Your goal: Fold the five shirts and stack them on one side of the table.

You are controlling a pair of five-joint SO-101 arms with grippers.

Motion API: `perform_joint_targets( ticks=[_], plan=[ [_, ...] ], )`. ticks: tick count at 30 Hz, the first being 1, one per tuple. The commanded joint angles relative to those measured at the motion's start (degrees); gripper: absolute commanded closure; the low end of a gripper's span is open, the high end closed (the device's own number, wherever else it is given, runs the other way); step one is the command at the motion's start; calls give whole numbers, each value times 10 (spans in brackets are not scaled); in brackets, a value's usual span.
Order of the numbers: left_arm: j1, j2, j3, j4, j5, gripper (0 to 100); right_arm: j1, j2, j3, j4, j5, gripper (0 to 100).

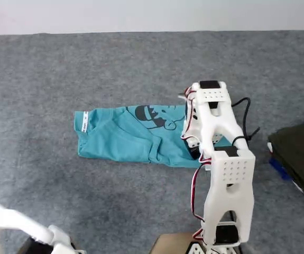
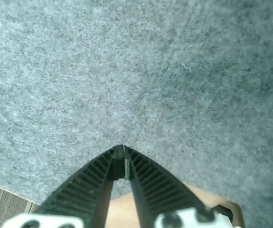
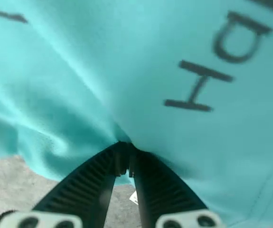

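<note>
A teal shirt (image 1: 133,136) with a dark print lies partly folded on the grey felt table top (image 1: 62,69) in the middle of the high view. My right arm (image 1: 218,137) stands over the shirt's right end. In the right wrist view my right gripper (image 3: 125,164) is shut, its tips pinching a fold of the teal shirt (image 3: 183,57) just above the grey surface. My left gripper (image 2: 124,164) is shut with nothing in it, low over bare grey felt. The left arm (image 1: 14,226) sits at the near left corner of the high view.
A dark folded stack (image 1: 298,152) with a blue piece (image 1: 278,168) beneath it rests at the table's right edge. A tan board (image 1: 173,244) shows at the near edge by the right arm's base.
</note>
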Motion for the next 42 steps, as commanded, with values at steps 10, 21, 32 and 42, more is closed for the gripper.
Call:
perform_joint_targets(
  ticks=[10,21,32,42],
  plan=[
    [11,-18,-21,4,-3,992,12,-126,-2,15,25,978],
    [38,-21,-21,5,-3,992,131,-134,-1,-6,38,977],
    [38,-21,-21,5,-3,992,148,-50,-8,-35,37,977],
    [38,-21,-21,5,-3,992,140,-153,-37,-36,33,898]
  ],
)
